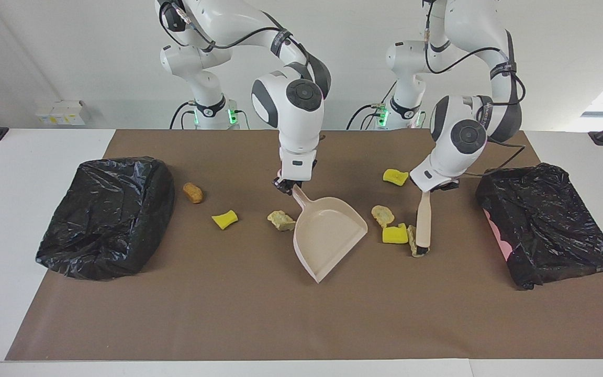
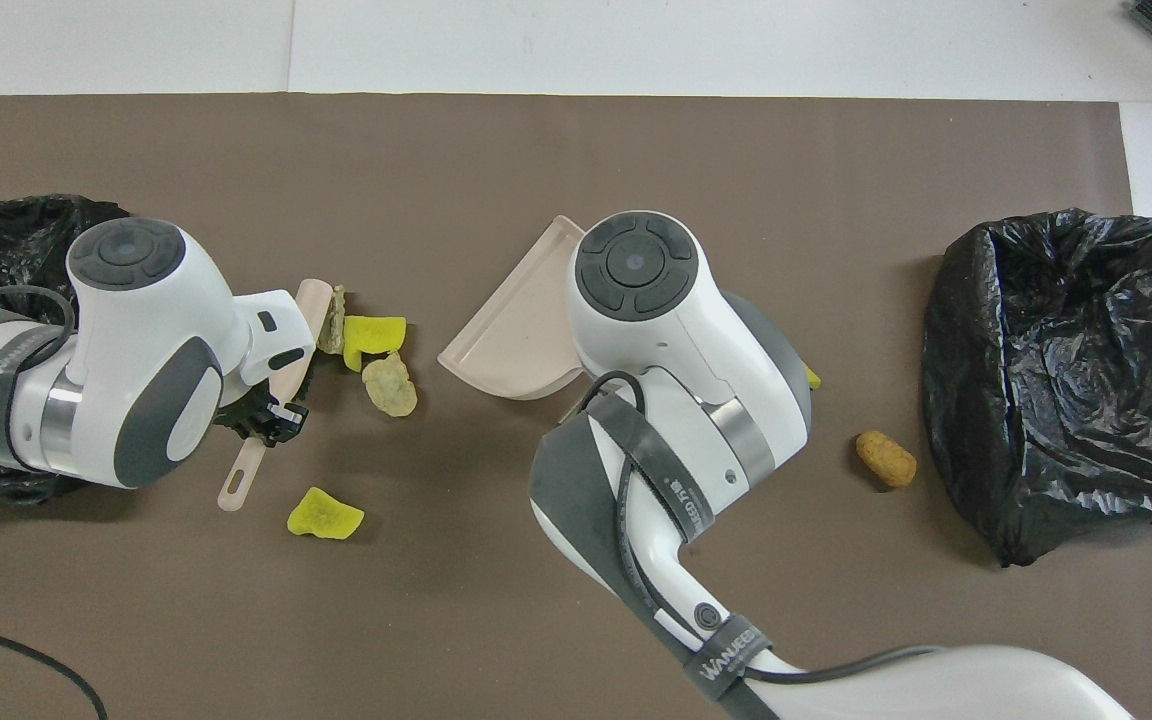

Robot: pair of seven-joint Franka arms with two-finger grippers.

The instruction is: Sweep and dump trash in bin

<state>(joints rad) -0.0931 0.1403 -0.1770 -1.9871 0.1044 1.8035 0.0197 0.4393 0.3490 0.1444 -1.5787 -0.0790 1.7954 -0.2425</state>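
Facing view: I see the dustpan [image 1: 328,235] mid-tabltop, the right gripper [image 1: 287,187] with fingers clenched on its handle. Beside its mouth, the left gripper [image 1: 430,189] grasps the brush [image 1: 423,222], touching two trash lumps [image 1: 394,233]. Other lumps lie around the dustpan on the brown mat [image 1: 228,314]. Black-lined bins [image 1: 105,214] flank it.

White arms [image 1: 301,112], grey joints, black cables.

Both arms reach down over the table—right gripper [image 1: 287,187] and left gripper [image 1: 434,189] clamped.
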